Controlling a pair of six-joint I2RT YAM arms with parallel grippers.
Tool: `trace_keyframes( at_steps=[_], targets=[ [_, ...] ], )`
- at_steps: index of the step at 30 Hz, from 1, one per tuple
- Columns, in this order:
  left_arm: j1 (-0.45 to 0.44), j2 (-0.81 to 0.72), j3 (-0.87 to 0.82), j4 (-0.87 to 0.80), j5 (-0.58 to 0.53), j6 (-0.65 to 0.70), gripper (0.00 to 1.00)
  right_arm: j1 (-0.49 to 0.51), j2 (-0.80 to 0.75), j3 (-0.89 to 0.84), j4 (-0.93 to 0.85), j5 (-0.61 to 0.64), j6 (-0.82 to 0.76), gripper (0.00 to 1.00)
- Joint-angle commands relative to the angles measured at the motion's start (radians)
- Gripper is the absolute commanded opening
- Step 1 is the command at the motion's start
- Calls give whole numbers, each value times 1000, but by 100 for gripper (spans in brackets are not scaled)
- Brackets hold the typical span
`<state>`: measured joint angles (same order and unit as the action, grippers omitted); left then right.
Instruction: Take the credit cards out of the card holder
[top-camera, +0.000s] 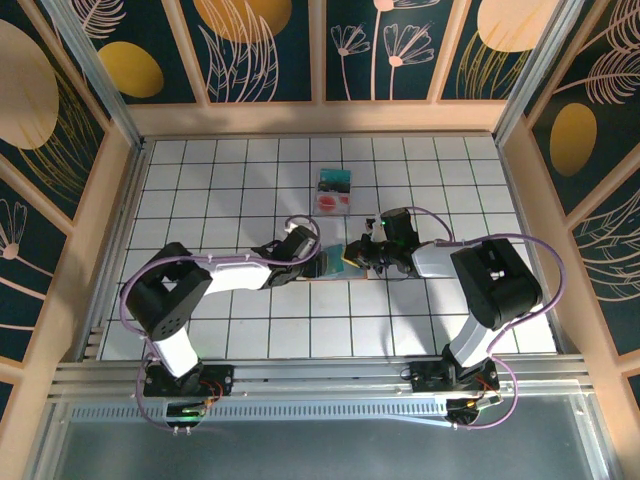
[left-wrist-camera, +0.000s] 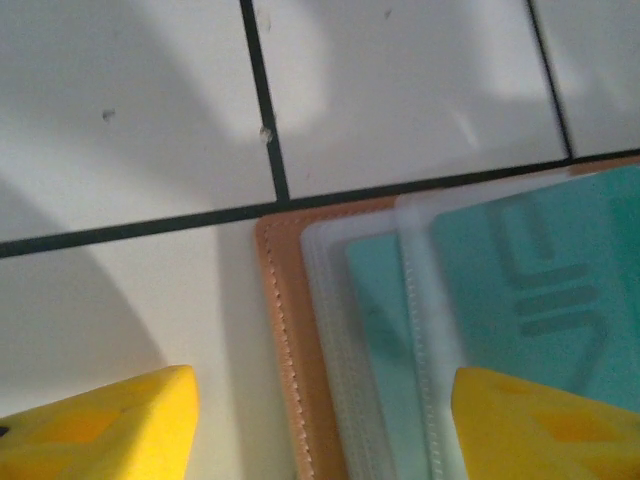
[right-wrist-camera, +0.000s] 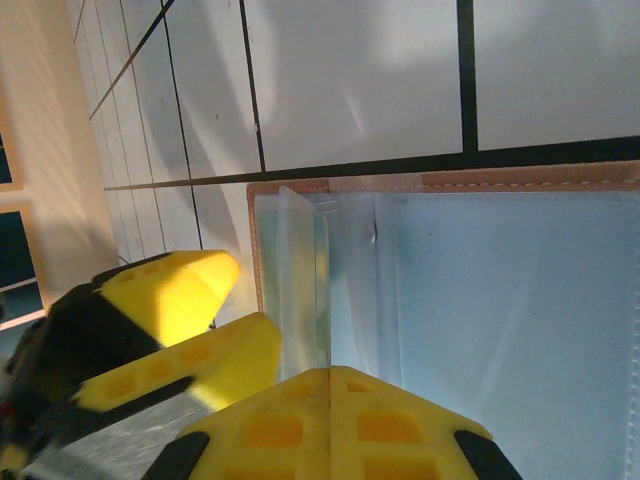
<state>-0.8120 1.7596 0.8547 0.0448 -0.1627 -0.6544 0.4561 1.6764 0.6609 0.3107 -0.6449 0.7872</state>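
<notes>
The tan card holder (top-camera: 345, 260) lies open on the tiles between my two grippers. In the left wrist view its stitched tan edge (left-wrist-camera: 290, 340) frames clear sleeves, and a teal-green card (left-wrist-camera: 540, 290) sits inside them. My left gripper (left-wrist-camera: 325, 430) (top-camera: 322, 262) is open, its yellow fingers straddling that edge. My right gripper (right-wrist-camera: 330, 385) (top-camera: 366, 252) is shut, pinching a clear sleeve leaf (right-wrist-camera: 303, 280) that stands up from the blue-grey inside (right-wrist-camera: 500, 320). A pale pink card with a red circle (top-camera: 331, 201) lies on the table farther back, apart from the holder.
A dark teal patterned card (top-camera: 335, 181) lies just behind the pink one. The left gripper's yellow fingers (right-wrist-camera: 190, 300) sit close beside the right gripper's. Wooden walls (top-camera: 110, 200) bound the tiled table on the left, right and back.
</notes>
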Motion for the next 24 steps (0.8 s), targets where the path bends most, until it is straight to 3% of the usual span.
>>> trace_keyframes(
  at_steps=[1,14,24],
  targets=[
    [-3,29,7,-16,16,13,65,9,-12,11,27,-1,2,6],
    [-4,43,-14,-7,41,2,59,41,36,4,151,-36,50,21],
    [-4,37,-26,-9,21,-17,59,35,23,16,95,1,22,4]
  ],
)
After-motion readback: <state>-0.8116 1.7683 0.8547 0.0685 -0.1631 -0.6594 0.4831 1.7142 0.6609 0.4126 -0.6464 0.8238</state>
